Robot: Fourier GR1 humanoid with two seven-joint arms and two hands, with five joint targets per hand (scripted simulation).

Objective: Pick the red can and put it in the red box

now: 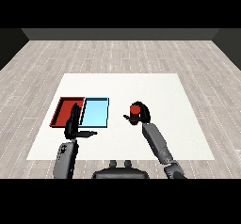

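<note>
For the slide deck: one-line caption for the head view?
Right hand curled round the red can, right of the blue tray; red tray at far left, left hand open.

Red can (135, 110): small cylinder, upright, enclosed by curled fingers of right hand (141, 114), right of both trays. Red tray (60, 111): shallow, rectangular, flat on white counter (141, 86), touching light blue tray's (94, 113) left side.

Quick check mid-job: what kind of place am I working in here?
Likely a bare test room: a white table on a grey plank floor, with a red tray and light blue tray for sorting.
</note>
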